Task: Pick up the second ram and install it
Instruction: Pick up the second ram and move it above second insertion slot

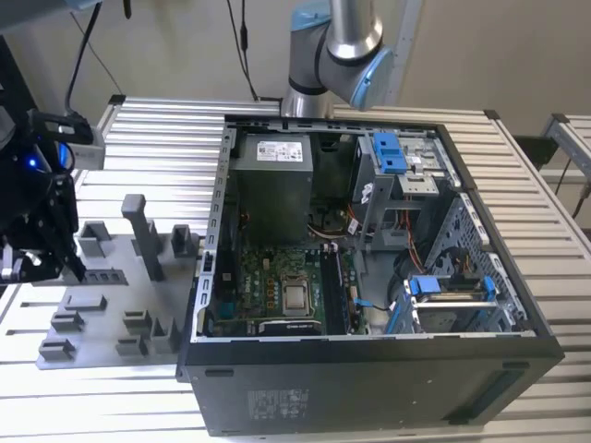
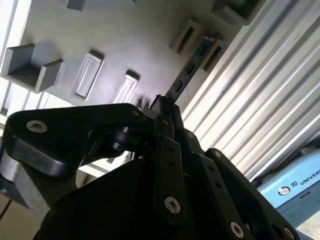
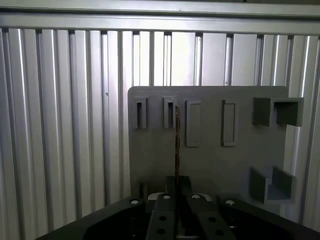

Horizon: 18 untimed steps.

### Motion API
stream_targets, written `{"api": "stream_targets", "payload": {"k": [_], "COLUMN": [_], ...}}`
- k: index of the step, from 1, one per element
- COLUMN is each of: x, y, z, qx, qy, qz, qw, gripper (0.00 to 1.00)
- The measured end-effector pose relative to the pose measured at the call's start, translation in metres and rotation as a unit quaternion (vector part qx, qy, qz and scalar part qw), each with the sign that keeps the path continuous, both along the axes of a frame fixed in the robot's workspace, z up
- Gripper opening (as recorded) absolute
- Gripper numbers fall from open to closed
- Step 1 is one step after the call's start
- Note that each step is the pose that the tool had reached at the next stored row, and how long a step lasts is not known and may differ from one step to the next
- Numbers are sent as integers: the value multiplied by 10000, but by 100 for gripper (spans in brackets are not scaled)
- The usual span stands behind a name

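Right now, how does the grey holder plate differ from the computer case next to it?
The holder plate is light grey and flat, with small blocks; the computer case is black, a deep open box with boards and cables inside. The plate lies at the exterior view's left, the case at its right. The gripper is at the second ram on the plate, not at the case. Both rest on the ribbed metal table.

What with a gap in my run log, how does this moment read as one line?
step: pickup | claw: shut on memory stick | stick: at grey holder tray | place: beside open computer case
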State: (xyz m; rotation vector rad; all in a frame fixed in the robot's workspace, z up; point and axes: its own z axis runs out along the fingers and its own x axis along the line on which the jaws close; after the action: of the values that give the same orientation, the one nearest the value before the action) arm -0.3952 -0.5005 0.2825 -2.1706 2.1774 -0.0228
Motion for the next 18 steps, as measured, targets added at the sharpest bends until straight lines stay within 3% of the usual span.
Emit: {"api": "stream_targets", "payload": {"k": [7,18], "x": [1,0], "y": [-1,0], "z": [88,172], "qx": [0,0], "qy": [0,0], "qz": [-5,-8], "qw": [10000,10000], "gripper": [14,14]}}
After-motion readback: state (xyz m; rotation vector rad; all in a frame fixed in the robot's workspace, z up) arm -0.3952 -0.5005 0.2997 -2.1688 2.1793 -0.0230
